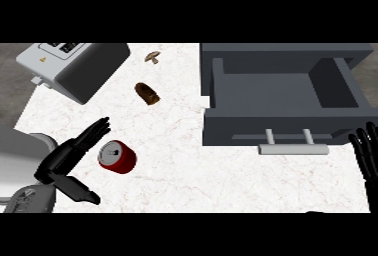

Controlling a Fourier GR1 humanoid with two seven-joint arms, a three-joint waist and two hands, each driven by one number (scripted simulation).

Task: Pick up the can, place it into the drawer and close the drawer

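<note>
A red can (117,156) with a silver top stands upright on the white marble counter at the lower left. My left hand (71,159) is open just left of it, fingers stretched up past the can and thumb spread out below; I cannot tell whether it touches the can. The grey drawer (221,85) stands pulled open at the upper right, its inside bare, with a pale bar handle (292,148) on its front. My right hand (365,154) rests open at the right edge, fingers up, beside the drawer front.
A grey toaster (74,65) stands at the upper left. A brown bread-like piece (147,93) and a small mushroom (153,56) lie on the counter (221,175) between the toaster and the drawer.
</note>
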